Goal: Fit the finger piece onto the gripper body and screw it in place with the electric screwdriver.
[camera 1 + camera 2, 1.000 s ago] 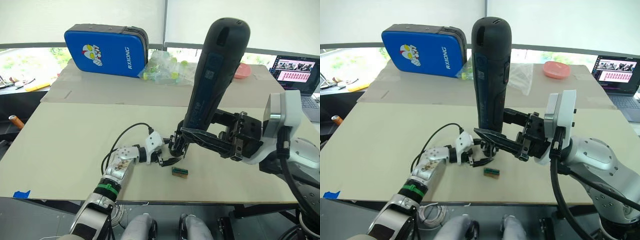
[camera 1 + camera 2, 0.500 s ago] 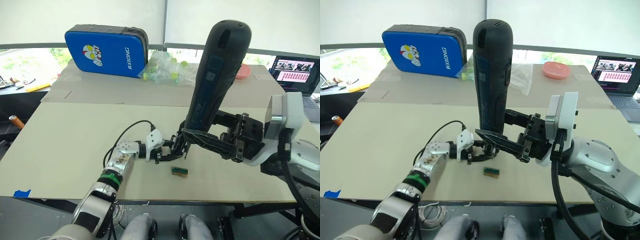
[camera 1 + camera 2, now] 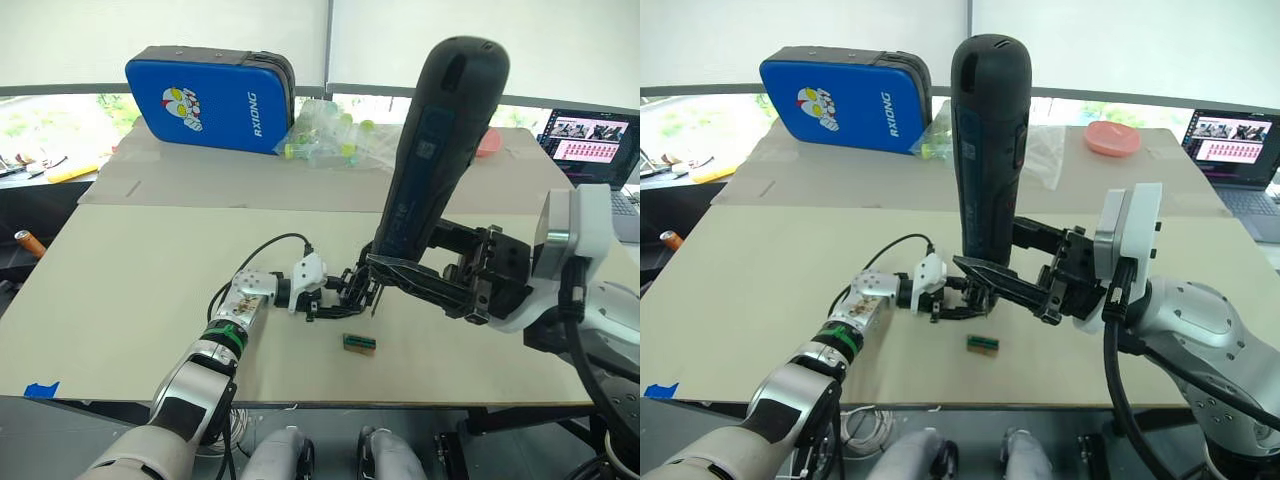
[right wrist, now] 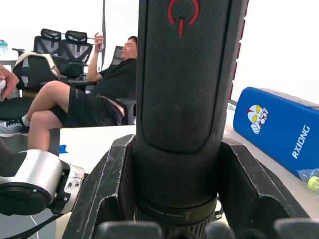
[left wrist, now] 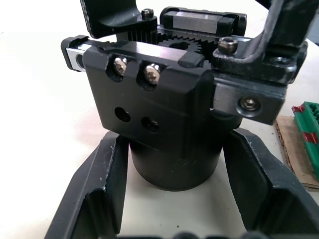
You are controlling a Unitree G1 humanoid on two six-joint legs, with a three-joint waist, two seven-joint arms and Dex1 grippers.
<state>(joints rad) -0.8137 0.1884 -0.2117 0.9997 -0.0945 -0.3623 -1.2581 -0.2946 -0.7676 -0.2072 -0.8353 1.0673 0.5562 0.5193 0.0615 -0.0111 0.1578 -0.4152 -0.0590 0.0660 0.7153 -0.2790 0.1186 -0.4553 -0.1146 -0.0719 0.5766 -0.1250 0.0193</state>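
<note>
The electric screwdriver (image 3: 435, 150) is a thick black cylinder held nearly upright, leaning right, with my right gripper (image 3: 400, 260) shut around its lower end. Its thin bit points down at the gripper body (image 3: 350, 290) on the table. In the left wrist view, the gripper body (image 5: 159, 104) is a black block with screws and a toothed rail. My left gripper (image 3: 330, 302) is half open around its round base. Black finger parts (image 5: 281, 30) rise from the rail; I cannot tell the finger piece apart from them.
A small green-and-brown block (image 3: 360, 342) lies just in front of the gripper body. At the back of the table are a blue case (image 3: 212, 100), a clear bag of small items (image 3: 330, 135) and a pink dish (image 3: 1112, 139). A laptop (image 3: 595, 145) stands far right.
My left gripper has barely moved, but has partly closed around the gripper body under the screwdriver's tip. The screwdriver has stayed almost in place.
</note>
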